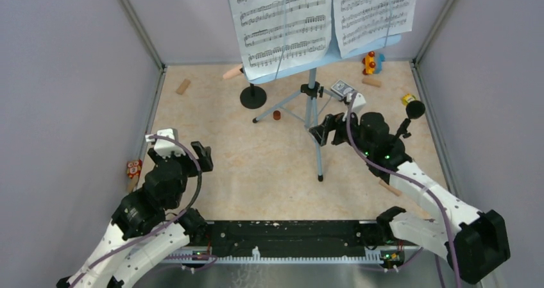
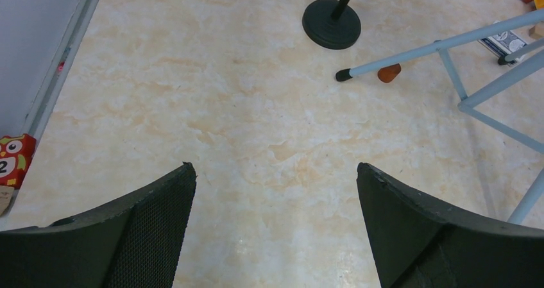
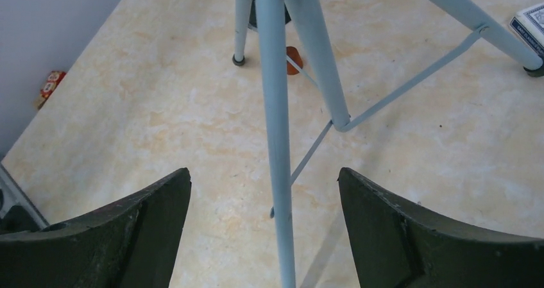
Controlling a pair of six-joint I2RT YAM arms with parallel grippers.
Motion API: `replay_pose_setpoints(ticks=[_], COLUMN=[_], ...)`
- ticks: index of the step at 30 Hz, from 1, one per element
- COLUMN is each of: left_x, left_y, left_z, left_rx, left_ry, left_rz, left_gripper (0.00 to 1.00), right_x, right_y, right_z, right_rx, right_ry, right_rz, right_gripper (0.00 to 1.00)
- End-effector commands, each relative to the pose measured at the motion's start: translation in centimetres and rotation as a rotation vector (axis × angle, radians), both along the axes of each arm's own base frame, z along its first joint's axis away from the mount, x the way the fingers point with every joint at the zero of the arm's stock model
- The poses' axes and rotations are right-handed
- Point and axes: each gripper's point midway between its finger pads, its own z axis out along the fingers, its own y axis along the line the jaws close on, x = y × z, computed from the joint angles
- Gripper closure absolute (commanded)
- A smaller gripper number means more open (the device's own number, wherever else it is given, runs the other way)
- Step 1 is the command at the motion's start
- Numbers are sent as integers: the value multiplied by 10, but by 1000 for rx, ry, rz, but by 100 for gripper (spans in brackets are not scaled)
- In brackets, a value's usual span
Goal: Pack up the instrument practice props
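The light-blue music rack (image 1: 319, 59) stands at the back middle on its tripod, with two white sheet-music pages (image 1: 285, 18) on it. My right gripper (image 1: 319, 134) (image 3: 263, 170) is open, its jaws on either side of the front tripod leg (image 3: 276, 108) without touching it. My left gripper (image 1: 183, 148) (image 2: 276, 166) hangs open over bare table at the left, holding nothing. A black round-based mic holder (image 1: 253, 96) (image 2: 331, 23) stands left of the tripod. A beige microphone (image 1: 232, 72) sits on top of it, partly hidden. A black microphone (image 1: 414, 110) stands at the right.
A blue-patterned card box (image 1: 342, 86) (image 3: 529, 28) lies by the right tripod leg, a small red-brown peg (image 1: 276, 115) (image 2: 389, 73) by the left one. Wooden blocks (image 1: 184, 86) and coloured toys (image 1: 370, 61) lie at the back, an owl block (image 2: 16, 160) by the left wall. Grey walls enclose three sides.
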Motion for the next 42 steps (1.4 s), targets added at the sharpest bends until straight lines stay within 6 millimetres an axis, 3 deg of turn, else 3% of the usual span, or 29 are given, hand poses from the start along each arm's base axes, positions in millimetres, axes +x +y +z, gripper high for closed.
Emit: replay_pose_setpoints(ticks=[1,10,22,36,42], left_x=[3,-5,3,1,0], left_y=[-9,3,-7,-4,-2], left_z=[10,18,11,14,14], left_rx=[-22,-70,-29,-39,-42], left_ry=[-34,-88,-36,-55,-56], left_rz=[-37,-14,-28,-28,-18], left_gripper=[1,1,1,1,1], right_x=[39,85,120,140,139], right_y=[10,19,35,64,99], right_z=[21,7,1,1,-1], right_rx=[50,36,-10,-101,-142], right_ry=[-182,-267,-342,-362,-344], right_rz=[-81,-152,-167,-187,-183], right_gripper=[16,17,33,81,84])
